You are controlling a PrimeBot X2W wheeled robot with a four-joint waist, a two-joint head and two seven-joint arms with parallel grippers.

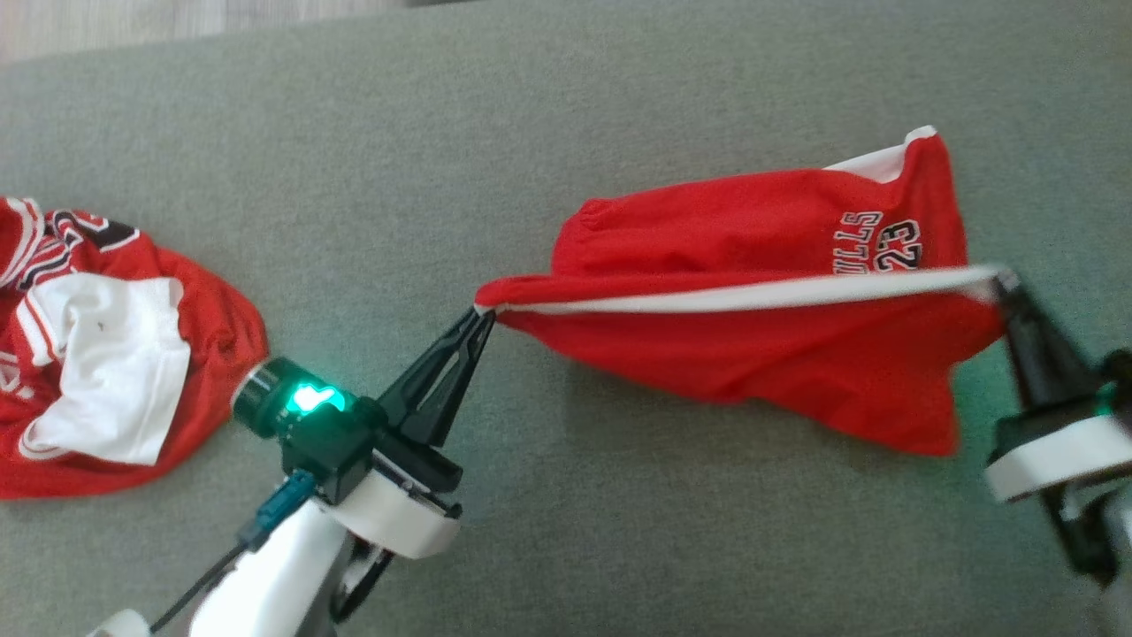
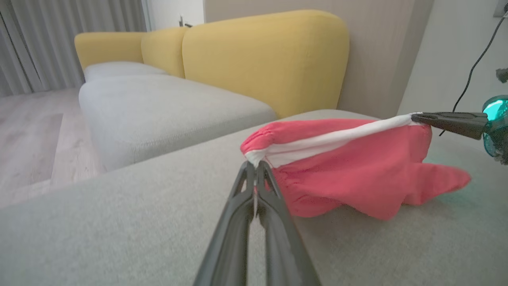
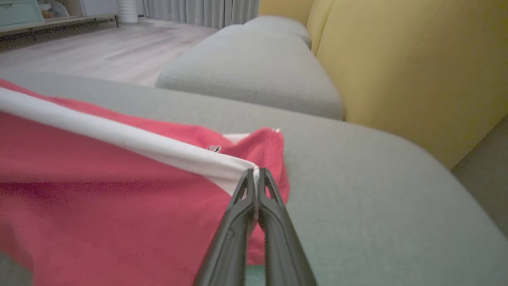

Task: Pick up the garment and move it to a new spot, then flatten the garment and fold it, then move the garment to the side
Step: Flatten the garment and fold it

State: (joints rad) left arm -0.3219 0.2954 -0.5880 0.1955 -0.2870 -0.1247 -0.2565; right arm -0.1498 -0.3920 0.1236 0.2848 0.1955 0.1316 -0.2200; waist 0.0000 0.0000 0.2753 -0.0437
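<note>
- Grips red shorts point(image 1: 752, 354) at both ends of the white band point(image 1: 734, 299), strung taut above a grey seat cushion point(image 1: 566, 133).
- Clamps the left gripper point(image 1: 484, 313) onto the band's left end, fingers point(image 2: 238, 206) pressed together on the gathered cloth.
- Clamps the right gripper point(image 1: 1002, 280) onto the opposite end, fingers point(image 3: 238, 214) likewise clenched on the white trim.
- Lies with the long axis running left to right across the head view, from one gripper straight to the other, tilted slightly away from the robot toward the right end.
- Sags from the band in loose red folds, with the lower edge apparently touching the cushion in the left wrist view and the printed leg spread beyond the band near the right end.
- Leaves neither arm the nearer: one end to each, all the cloth between the two.
- Sits well apart from a crumpled red-and-white jersey point(image 1: 106, 354) at the far left of the cushion, just beside the left arm's wrist.
- Looks set for the flattening step: probably calls for lifting both ends together while keeping the band stretched, lest the folds bunch up underneath.
- Backs onto a yellow sofa back point(image 2: 262, 59) behind the cushion, as seen in both wrist views.
</note>
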